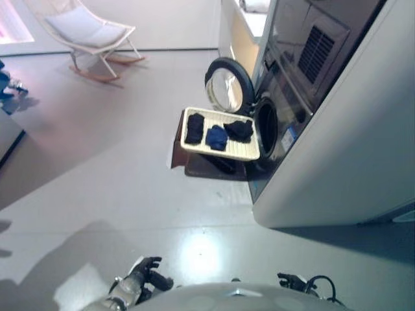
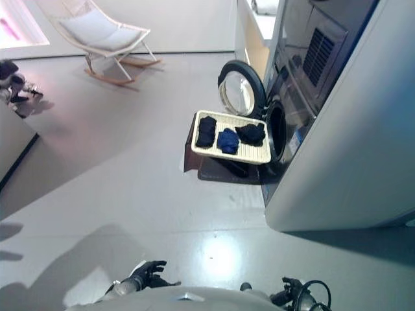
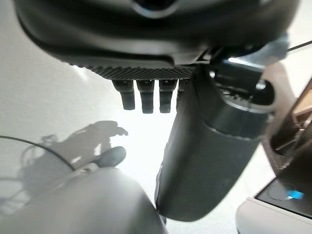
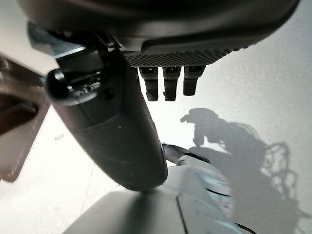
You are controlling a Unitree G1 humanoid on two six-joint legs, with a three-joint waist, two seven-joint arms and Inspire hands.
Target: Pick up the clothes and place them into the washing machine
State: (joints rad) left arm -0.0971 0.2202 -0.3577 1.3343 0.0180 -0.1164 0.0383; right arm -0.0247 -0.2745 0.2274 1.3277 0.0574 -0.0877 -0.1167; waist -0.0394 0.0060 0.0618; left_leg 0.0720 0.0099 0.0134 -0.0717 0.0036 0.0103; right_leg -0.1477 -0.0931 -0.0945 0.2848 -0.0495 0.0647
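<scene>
Left eye view: washing machine (image 1: pixel 337 129) drum interior hidden in darkness.

No text, label or number can be read anywhere.

- The two eye views look down from the robot's head, high up, facing the floor (image 1: pixel 130 194) and the washing machine (image 1: pixel 337 129) far on the right.
- Both eye views share the same things: the tray (image 1: pixel 221 152) of clothes (image 1: pixel 216 137), the round door (image 2: pixel 241 87), and the rocking chair (image 2: pixel 104 35) far on the left. The right eye sits a little to the side.
- The left wrist view looks along the left hand (image 3: pixel 146 53) from very close, at the floor.
- The right wrist view looks along the right hand (image 4: pixel 170 53) from very close, at the floor too.
</scene>
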